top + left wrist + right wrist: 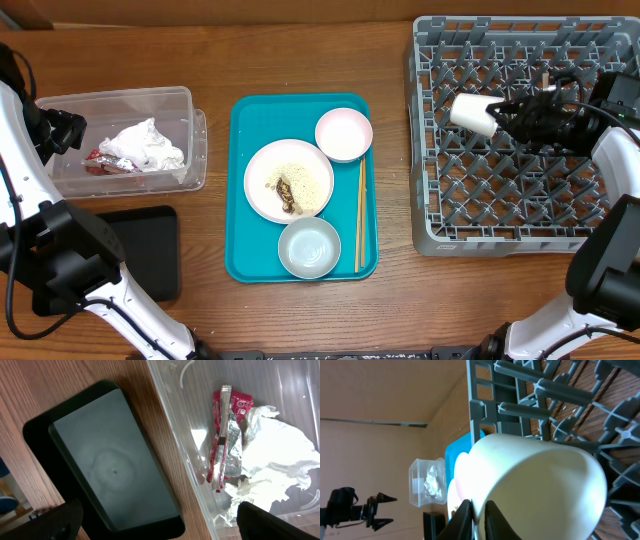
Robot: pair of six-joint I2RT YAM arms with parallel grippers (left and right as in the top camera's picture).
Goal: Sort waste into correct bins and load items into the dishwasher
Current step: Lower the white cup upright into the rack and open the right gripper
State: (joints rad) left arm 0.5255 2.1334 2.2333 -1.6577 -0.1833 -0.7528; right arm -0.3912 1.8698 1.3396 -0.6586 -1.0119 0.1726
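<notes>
Filling most of my right wrist view is the small white cup (535, 485), with my right pincer (477, 516) clamped on its wall near the rim. From above, the cup lies on its side over the back left part of the grey rack (490, 240). Its long axis runs across the rack and its far end points away from the pincer toward the teal tray (240, 200). I cannot tell whether it touches the pegs. Setting it down, I judge, means lowering it between the pegs before letting go. My left pincer (60, 130) hangs wide apart over the clear tub (190, 105) holding the napkins (145, 148), well apart from the rack, so this placement falls to the right arm.
</notes>
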